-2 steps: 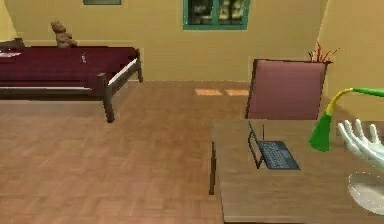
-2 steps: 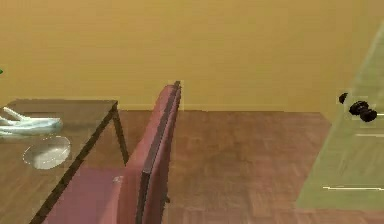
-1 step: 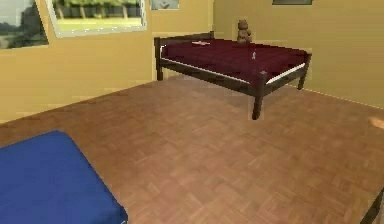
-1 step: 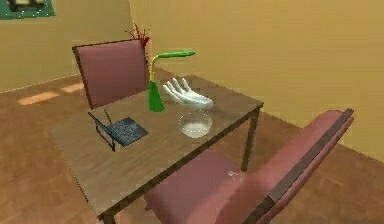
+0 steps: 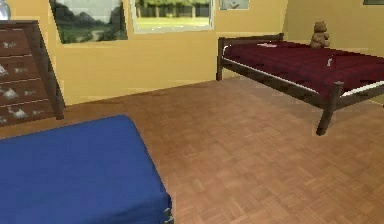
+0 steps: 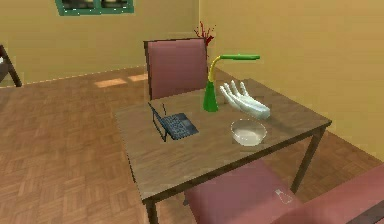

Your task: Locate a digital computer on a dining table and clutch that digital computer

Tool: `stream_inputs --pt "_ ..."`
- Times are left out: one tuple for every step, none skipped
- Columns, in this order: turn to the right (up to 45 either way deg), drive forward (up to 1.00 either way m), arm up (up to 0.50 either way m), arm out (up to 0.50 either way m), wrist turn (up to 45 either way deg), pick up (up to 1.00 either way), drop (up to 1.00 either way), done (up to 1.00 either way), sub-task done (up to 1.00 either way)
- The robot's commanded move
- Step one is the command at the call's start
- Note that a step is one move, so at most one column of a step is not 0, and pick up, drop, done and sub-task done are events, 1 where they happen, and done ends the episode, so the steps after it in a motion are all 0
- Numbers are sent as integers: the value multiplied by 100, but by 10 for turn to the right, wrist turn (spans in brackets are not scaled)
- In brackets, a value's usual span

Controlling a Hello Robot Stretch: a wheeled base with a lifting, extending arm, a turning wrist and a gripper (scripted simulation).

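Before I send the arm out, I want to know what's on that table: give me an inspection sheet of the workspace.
Surface: brown wooden table.
Job's things: small open laptop on the table, left of the rest in the arm side view.
Clutter: green desk lamp, white hand-shaped figure, glass bowl, all on the table.
Pincer: nothing seen.
Cables: nothing seen.
Surroundings: red chair behind the table, another in front; red bed, blue bed, dresser ahead.

Forward view looks ahead and slightly down over the parquet floor [image 5: 250, 150], blue bed [image 5: 80, 175] close at bottom left, red bed [image 5: 300, 65] farther off right. Arm side view looks down, close on the dining table [image 6: 295, 120]; both views share that floor.
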Motion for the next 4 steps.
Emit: stream_inputs --pt "0 0 50 0 0 0 0 0 0" --pt "0 0 38 0 0 0 0 0 0" --pt "0 0 0 50 0 0 0 0 0" --pt "0 0 0 0 450 0 0 0 0"
